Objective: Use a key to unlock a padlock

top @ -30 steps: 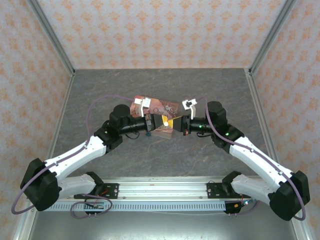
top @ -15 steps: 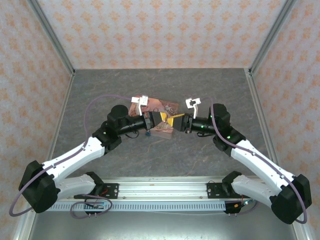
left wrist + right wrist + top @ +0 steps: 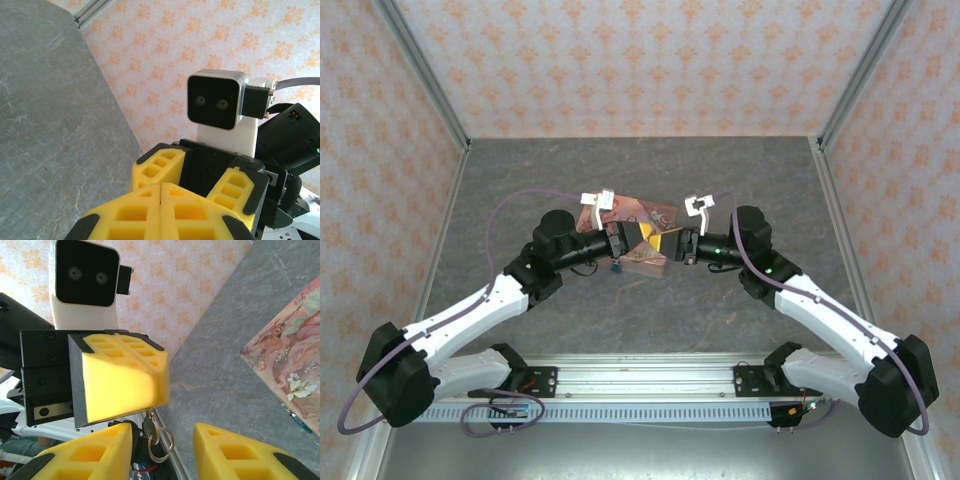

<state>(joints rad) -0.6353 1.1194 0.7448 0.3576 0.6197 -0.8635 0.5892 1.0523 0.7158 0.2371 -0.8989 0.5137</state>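
Above the pink tin [image 3: 645, 213], my two grippers meet tip to tip. The left gripper [image 3: 642, 236] is shut, its yellow pads [image 3: 160, 205] pressed together. A small silvery key [image 3: 150, 426] with a ring [image 3: 163, 444] hangs from its fingertips [image 3: 125, 380]. My right gripper [image 3: 162, 455] is open, one finger on each side of the hanging key and not touching it. Its spread fingers [image 3: 159, 165] face the left wrist camera. The tiny teal padlock [image 3: 616, 265] lies by the tin's near edge, below the left wrist.
The pink illustrated tin [image 3: 290, 365] lies on the grey stone-patterned table [image 3: 520, 190]. Patterned walls with metal corner posts [image 3: 420, 70] close in the back and sides. The base rail [image 3: 640, 385] runs along the near edge.
Both wrists shifted slightly. The right gripper edged a little upward. The left gripper stays shut.
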